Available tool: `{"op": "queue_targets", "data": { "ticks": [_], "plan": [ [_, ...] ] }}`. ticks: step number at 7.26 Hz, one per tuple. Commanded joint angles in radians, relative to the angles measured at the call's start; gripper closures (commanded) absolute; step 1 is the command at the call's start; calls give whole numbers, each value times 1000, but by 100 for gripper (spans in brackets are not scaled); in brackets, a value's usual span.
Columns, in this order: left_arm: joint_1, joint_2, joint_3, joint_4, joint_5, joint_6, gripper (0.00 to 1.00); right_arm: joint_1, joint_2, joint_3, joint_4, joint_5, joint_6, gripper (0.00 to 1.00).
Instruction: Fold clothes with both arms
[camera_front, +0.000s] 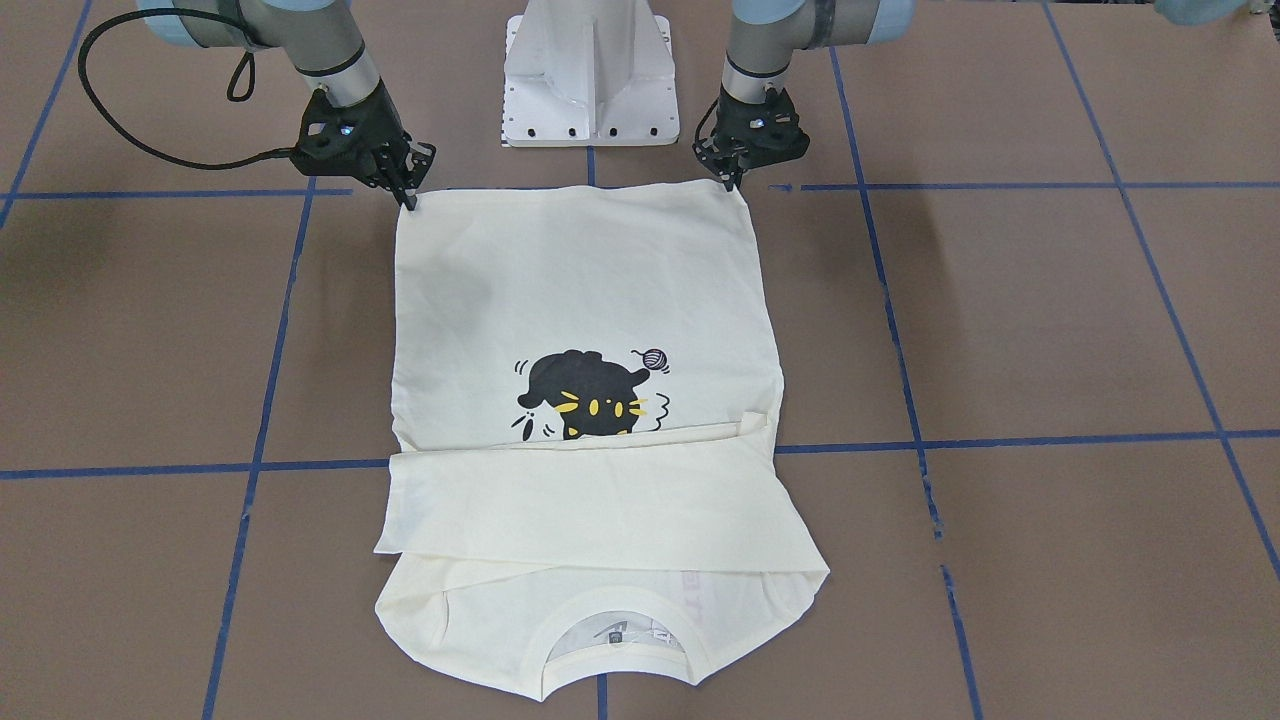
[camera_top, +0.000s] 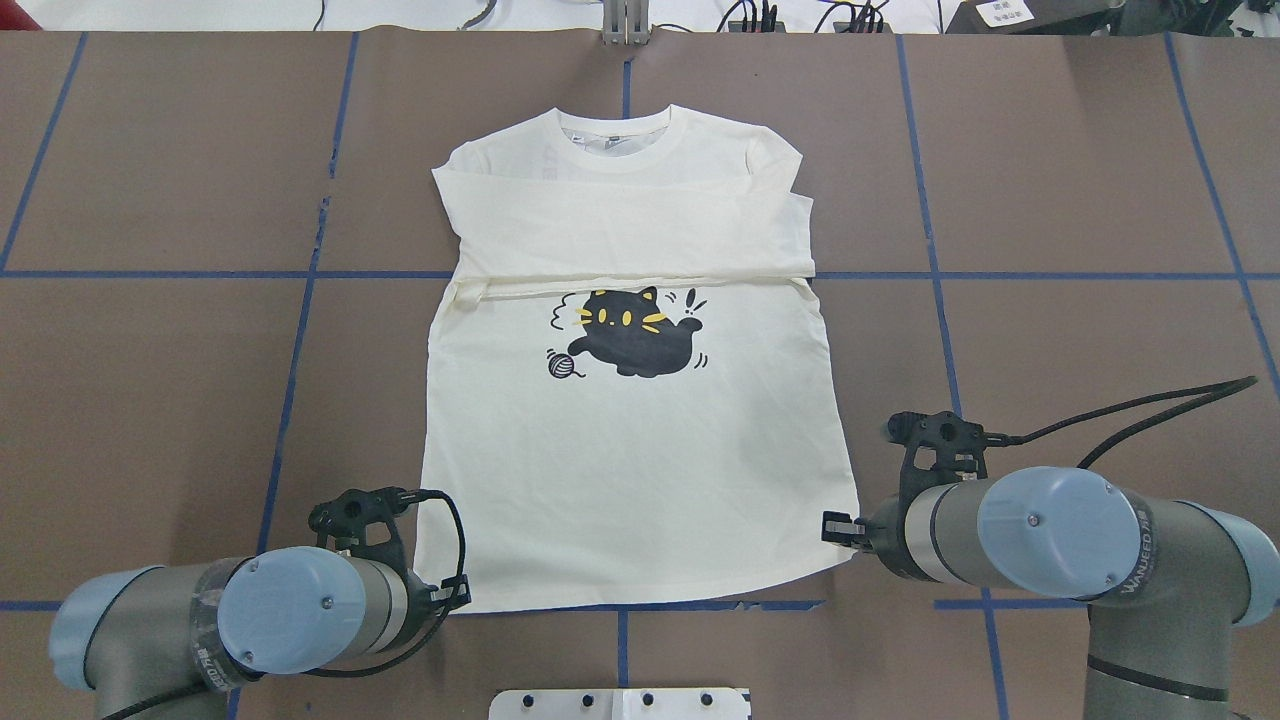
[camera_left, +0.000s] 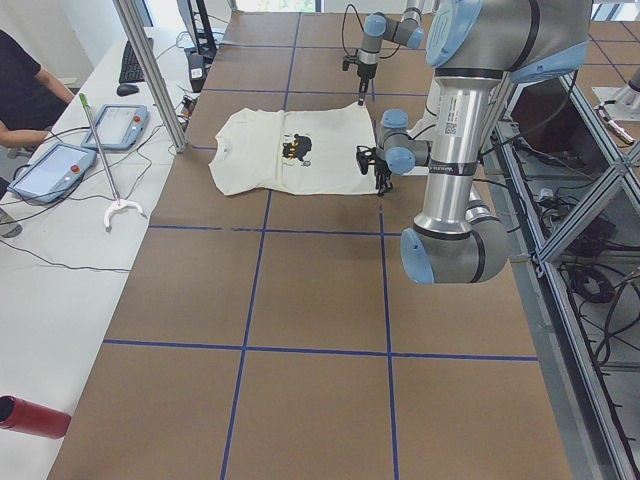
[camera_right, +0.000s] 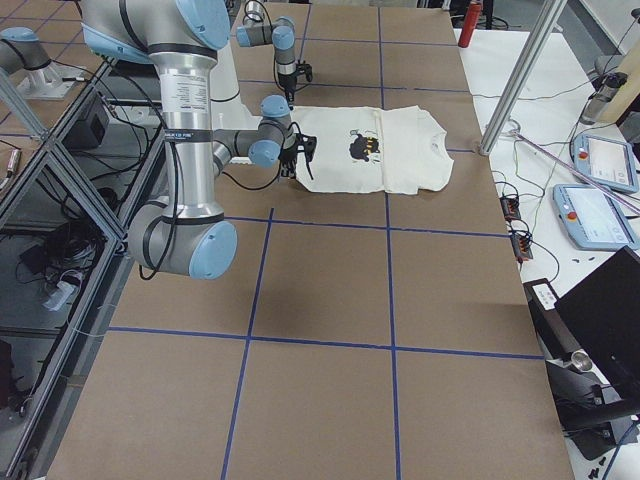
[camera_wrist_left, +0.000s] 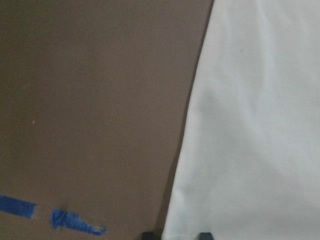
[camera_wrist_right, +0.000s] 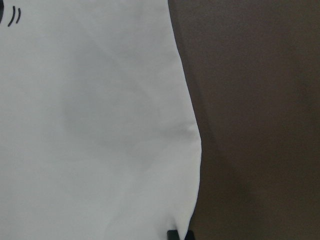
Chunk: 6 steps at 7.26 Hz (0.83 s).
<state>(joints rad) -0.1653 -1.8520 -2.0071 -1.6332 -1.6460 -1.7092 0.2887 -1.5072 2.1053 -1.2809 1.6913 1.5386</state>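
T-shirt (camera_front: 580, 280) is lying flat, print up, mid-surface (camera_front: 1050, 320), collar far from the robot, sleeves (camera_front: 590, 500) folded across the chest. Left gripper (camera_front: 735, 182) is closing on a near hem corner and right gripper is pinching the other, probably to carry the hem evenly toward the collar.

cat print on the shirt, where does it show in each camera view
Front-facing: cat print at centre, upside down.
Overhead: centre, upright.
Left: upper middle, small.
Right: upper middle, small.
Left wrist: not in it.
Right wrist: only its black strokes, top-left corner.
Landmark: collar, seen in all four exterior views.
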Motion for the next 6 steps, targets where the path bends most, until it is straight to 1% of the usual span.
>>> {"op": "queue_targets", "data": {
  "ticks": [1,2,3,4,5,6],
  "plan": [
    [-3,-29,-4,44,0,-1,100,3,-2,-1,2,2,-2,100],
    [-11,-29,-9,44,0,-1,100,3,-4,-1,2,4,-3,100],
    [-29,-14,-57,44,-2,6,100,4,-5,5,5,7,-5,100],
    [-31,44,-131,47,-3,14,100,4,-10,24,5,13,-5,100],
    [-31,80,-186,47,-5,51,100,4,-14,44,0,17,-2,100],
    [-20,106,-229,47,-5,62,100,0,-40,83,-5,54,0,100]
  ]
}}
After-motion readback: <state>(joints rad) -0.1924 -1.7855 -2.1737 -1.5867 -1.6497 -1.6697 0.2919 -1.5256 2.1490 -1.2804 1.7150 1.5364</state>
